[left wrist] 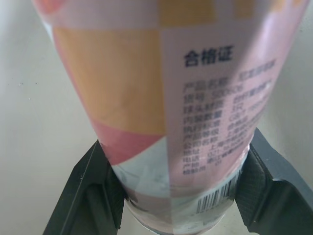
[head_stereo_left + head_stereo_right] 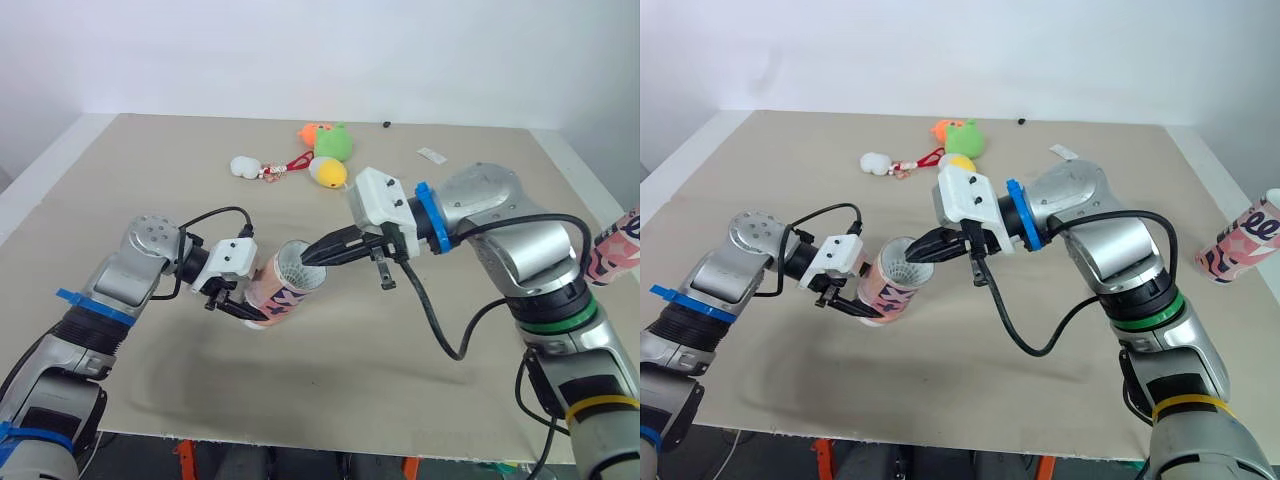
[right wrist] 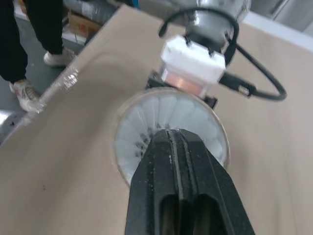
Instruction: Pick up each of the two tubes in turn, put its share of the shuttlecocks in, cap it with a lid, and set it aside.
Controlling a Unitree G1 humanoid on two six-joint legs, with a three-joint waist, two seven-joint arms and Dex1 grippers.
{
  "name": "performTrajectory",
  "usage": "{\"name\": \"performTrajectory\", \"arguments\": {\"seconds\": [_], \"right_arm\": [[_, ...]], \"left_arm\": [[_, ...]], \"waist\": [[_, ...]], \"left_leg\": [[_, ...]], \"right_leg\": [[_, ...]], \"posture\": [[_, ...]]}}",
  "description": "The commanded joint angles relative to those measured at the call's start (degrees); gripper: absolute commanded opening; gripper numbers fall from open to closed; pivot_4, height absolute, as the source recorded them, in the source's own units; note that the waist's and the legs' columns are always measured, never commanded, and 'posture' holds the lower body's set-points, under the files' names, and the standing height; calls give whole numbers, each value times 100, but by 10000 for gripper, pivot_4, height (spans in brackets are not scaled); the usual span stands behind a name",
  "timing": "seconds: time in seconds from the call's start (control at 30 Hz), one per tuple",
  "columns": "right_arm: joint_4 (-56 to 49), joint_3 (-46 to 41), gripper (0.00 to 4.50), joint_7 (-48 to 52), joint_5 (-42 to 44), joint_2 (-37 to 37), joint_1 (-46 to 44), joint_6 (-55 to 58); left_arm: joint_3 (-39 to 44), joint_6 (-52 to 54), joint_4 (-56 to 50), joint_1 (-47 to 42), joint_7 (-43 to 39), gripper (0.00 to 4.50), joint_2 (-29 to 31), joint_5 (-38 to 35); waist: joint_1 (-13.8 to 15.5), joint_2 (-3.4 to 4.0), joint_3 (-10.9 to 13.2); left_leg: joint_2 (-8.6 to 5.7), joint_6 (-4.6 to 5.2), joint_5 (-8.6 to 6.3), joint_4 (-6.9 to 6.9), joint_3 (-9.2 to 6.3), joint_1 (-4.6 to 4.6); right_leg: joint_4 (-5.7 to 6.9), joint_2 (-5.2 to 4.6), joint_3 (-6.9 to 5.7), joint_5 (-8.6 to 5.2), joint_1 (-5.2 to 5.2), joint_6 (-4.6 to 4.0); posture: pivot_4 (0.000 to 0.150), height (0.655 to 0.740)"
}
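Note:
My left gripper [image 2: 243,306] is shut on a pink patterned tube [image 2: 283,288] and holds it tilted above the table, its open mouth turned toward my right arm. The left wrist view shows both black fingers [image 1: 93,196] clamped on the tube [image 1: 166,98] near its base. White shuttlecock feathers [image 3: 146,122] fill the mouth of the tube. My right gripper [image 3: 168,134] is shut, its tips right at the feathers in the mouth [image 2: 310,257]. A second pink tube [image 2: 1240,240] stands at the table's right edge.
Soft toys lie at the back of the table: a green and orange one [image 2: 330,140], a yellow one [image 2: 328,172] and a white one [image 2: 245,165]. A small white scrap [image 2: 432,154] lies behind my right arm. A person's legs [image 3: 24,44] stand beside the table.

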Motion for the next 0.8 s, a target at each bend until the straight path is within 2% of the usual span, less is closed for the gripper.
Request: {"name": "performTrajectory", "arguments": {"seconds": [0.03,0.3,0.57,0.8], "right_arm": [[235,340,618,278,-370,137,-382,-348],[1106,1173,618,1022,-1005,638,-738,-1031],[2269,1254,618,1096,-1169,1864,-1476,-1151],[2245,1118,618,1335,-1188,1881,-1381,-1136]], "left_arm": [[-78,-17,35,-22,49,24675,-34,100],[-71,-9,15,6,60,24675,-32,105],[7,117,-29,-22,59,24675,-104,-35],[79,274,-149,36,77,24675,-126,-148]], "waist": [[3,0,0],[-1,0,0],[-4,0,0],[-3,-1,0]], "left_leg": [[1,0,0,0,-1,0],[2,0,0,0,-5,3],[4,-1,1,0,-4,7],[1,-2,1,0,-18,7]], "right_leg": [[1,1,-1,0,-1,-1],[2,2,-5,0,2,-4],[25,3,-10,-2,-6,-16],[72,5,-18,-15,-22,-34]], "posture": [[1500,7323],[1500,7323],[1500,7323],[1500,7323]]}}
